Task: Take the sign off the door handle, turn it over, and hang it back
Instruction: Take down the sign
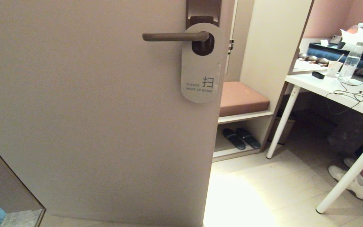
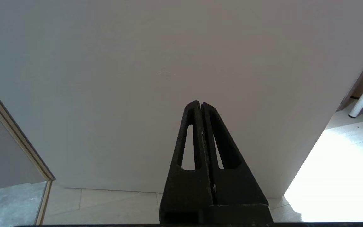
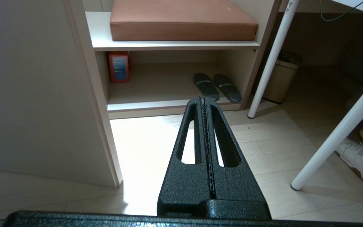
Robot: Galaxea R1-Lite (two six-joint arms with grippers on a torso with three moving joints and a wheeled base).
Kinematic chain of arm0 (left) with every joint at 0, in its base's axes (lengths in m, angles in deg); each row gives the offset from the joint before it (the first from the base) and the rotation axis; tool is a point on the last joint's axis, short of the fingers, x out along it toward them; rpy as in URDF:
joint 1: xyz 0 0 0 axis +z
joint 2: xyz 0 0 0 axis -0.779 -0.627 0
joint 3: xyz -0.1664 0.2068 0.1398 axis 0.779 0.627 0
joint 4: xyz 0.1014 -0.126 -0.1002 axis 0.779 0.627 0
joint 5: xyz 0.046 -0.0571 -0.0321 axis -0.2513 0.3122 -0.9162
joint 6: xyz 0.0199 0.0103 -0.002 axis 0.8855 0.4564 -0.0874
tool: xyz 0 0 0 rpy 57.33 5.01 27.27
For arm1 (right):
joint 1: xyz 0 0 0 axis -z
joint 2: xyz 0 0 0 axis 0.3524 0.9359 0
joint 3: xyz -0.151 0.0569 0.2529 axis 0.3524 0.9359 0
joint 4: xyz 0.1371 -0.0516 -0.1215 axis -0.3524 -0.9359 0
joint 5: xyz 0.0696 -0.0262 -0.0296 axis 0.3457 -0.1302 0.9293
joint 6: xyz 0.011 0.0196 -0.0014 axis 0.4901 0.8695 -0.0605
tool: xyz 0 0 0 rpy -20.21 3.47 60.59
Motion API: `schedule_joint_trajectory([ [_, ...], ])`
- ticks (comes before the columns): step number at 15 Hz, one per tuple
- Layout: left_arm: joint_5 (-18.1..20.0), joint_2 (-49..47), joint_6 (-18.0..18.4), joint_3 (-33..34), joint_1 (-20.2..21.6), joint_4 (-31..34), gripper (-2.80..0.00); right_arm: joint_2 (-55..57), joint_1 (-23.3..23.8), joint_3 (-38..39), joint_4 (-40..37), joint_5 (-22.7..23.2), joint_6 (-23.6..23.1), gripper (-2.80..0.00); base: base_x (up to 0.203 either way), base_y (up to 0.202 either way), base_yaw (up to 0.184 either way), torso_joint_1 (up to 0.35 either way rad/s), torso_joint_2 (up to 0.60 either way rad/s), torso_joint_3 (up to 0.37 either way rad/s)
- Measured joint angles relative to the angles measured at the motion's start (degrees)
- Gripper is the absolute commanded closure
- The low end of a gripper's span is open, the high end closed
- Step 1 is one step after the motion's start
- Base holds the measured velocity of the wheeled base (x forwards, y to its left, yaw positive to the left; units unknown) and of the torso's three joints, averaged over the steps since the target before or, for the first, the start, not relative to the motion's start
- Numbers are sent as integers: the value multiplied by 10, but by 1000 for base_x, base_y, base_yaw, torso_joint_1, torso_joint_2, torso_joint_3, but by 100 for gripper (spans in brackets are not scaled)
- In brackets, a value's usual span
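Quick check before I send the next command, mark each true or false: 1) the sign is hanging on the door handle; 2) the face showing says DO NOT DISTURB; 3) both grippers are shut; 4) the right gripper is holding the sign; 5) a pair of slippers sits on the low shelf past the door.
1) True. The sign hangs by its hole on the door handle.
2) False. The face showing is pale and reads PLEASE MAKE UP ROOM.
3) True. The left gripper and the right gripper both have their fingers pressed together.
4) False. It holds nothing and points at the floor, low down.
5) True. The slippers lie on the low shelf.
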Motion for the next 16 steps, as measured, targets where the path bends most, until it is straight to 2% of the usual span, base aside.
schedule_joint_trajectory([
  [16,0,0,0,0,0,0,0,0,0,-5,-7,-3,10,0,0,0,0,0,0,0],
])
